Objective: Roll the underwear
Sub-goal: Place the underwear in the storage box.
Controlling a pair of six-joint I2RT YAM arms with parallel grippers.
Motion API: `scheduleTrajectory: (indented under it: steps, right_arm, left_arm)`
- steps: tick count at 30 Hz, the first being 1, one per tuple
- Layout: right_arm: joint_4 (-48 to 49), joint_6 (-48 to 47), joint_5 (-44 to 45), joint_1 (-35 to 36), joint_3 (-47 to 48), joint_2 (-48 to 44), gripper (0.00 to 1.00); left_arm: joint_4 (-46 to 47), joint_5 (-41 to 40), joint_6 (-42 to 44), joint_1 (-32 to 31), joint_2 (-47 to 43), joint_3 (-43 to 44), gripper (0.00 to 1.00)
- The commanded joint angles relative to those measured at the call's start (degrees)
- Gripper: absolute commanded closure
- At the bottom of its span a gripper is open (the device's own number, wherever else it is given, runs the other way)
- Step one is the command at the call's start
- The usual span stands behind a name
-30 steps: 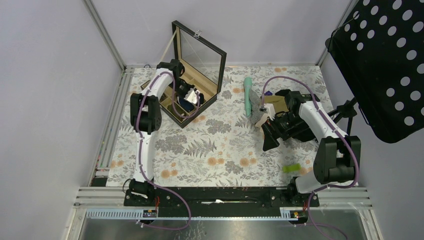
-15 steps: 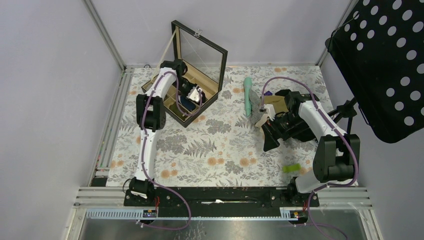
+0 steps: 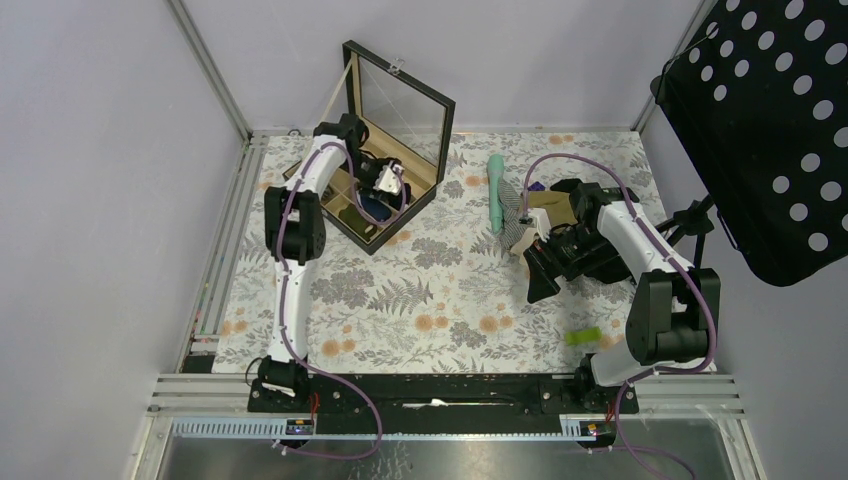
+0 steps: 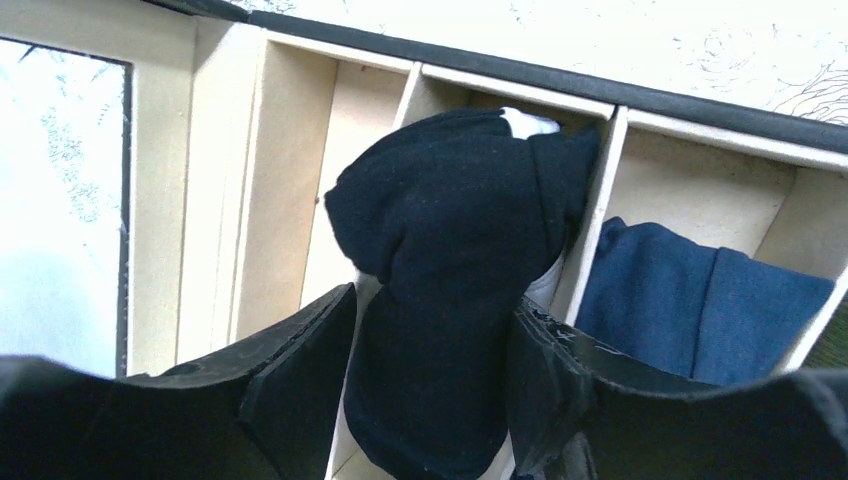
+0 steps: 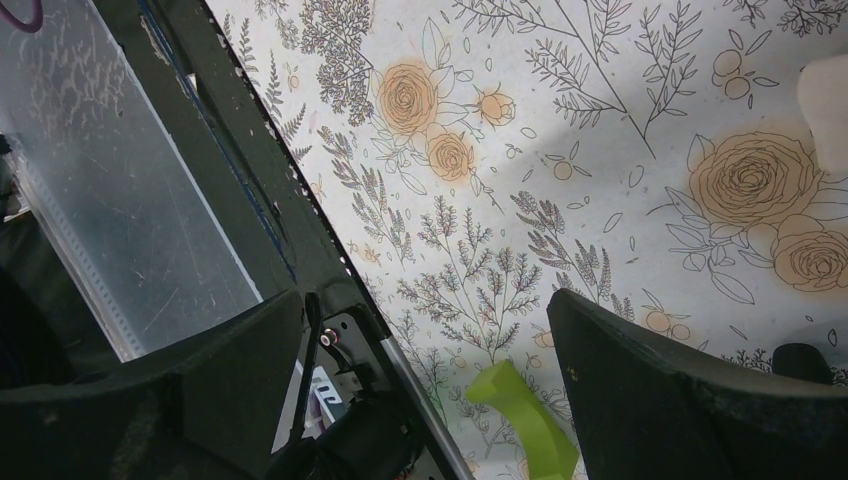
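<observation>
Between your left gripper's (image 4: 432,312) fingers, the underwear (image 4: 450,200) is sitting bundled in a compartment of the box (image 4: 700,105), and those fingers are releasing it but are only part open, so retreating now is risking snagging and unrolling it.

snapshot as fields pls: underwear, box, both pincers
underwear: dark roll in the box, white edge showing at its far end
next compartment: blue garment
left pincer: one finger either side of the roll; releasing
right pincer: open, empty, above the floral table
</observation>
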Motion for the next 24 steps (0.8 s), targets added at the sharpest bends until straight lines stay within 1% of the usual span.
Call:
scheduleTrajectory:
  steps: [1, 4, 8, 14, 17, 20, 24]
  right_arm:
    - [-2.12, -1.31, -1.52, -0.41, 1.45, -0.52, 0.0]
    - [-2.23, -1.98, -1.61, -0.41, 1.28, -0.77, 0.0]
    - [-2.48, -2.27, -1.99, -0.41, 0.73, -0.84, 0.0]
    - [-2.43, -2.45, -2.22, -0.41, 0.36, -2.19, 0.0]
    - [-2.67, -2.62, -1.84, -0.41, -0.35, -3.3, 0.01]
    - [-2.68, -2.73, -1.77, -0.45, -1.15, -4.33, 0.0]
    - [-2.65, -2.56, -2.13, -0.41, -1.26, -4.41, 0.0]
  left_arm:
    - [-0.96, 3.84, -2.81, 0.3, -4.08, -0.92, 0.4]
    - [-1.17, 4.33, -5.41, 0.67, -4.3, 0.79, 0.4]
    - [-5.55, 1.34, -1.11, 0.79, -4.66, 0.73, 0.4]
    - [-5.16, -0.84, -3.85, 1.5, -4.06, 2.35, 0.4]
    - [-3.68, 0.25, -6.7, 2.14, -4.02, 3.4, 0.4]
    - [-2.38, 1.26, -7.99, 2.28, -6.07, 1.36, 0.4]
    - [-1.73, 0.85, -5.51, 2.2, -9.66, -5.47, 0.39]
